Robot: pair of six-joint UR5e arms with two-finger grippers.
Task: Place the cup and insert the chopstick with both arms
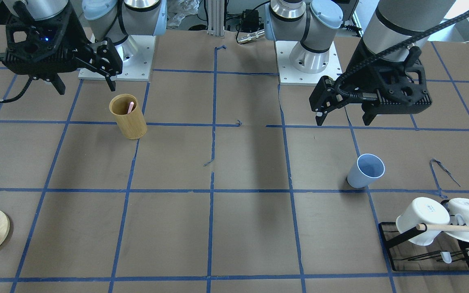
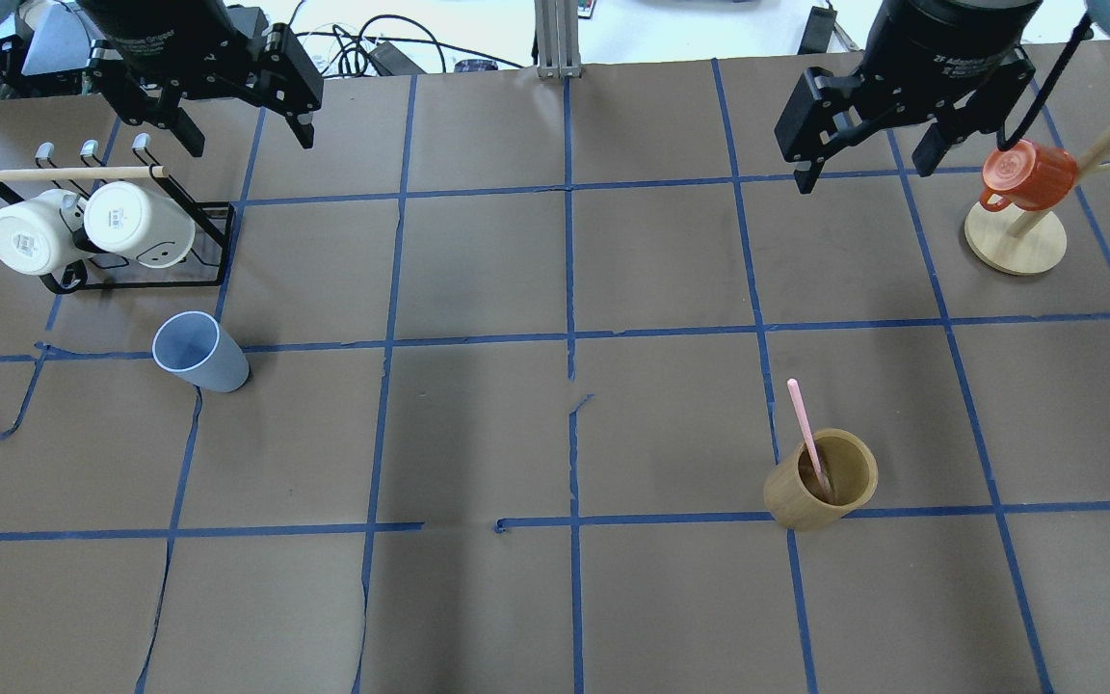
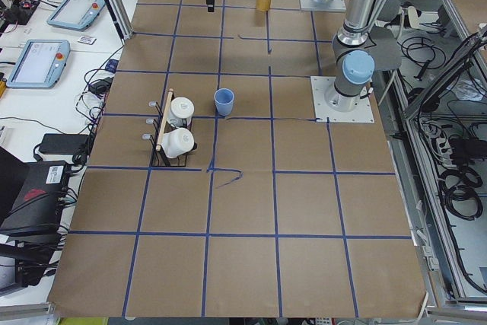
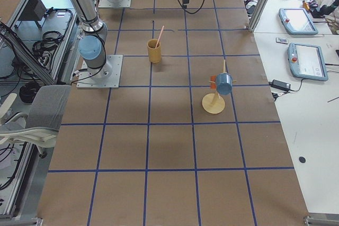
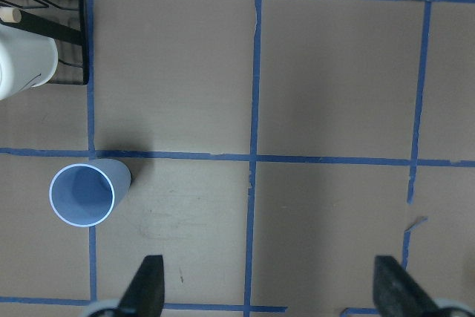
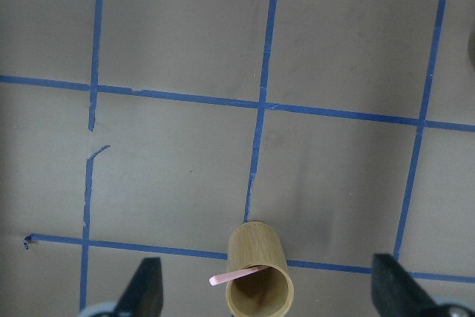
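Fig.: L gripper (image 2: pixel 249 135) & R gripper (image 2: pixel 865 169), jaws wide, empty, high over table. Blue cup (image 2: pixel 198 352) upright near mug rack (image 2: pixel 145 282); pink chopstick (image 2: pixel 808 439) leans inside bamboo holder (image 2: pixel 820 482). Placements look done; any retreat should go straight up, clear of the chopstick tip.

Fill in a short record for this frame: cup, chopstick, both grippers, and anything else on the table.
cup: blue cup, upright on the table beside the mug rack, not held
chopstick: pink chopstick, standing tilted inside the bamboo holder
left gripper: open, empty, raised above the table
right gripper: open, empty, raised above the table
other: two white mugs on the rack; orange mug on a wooden stand
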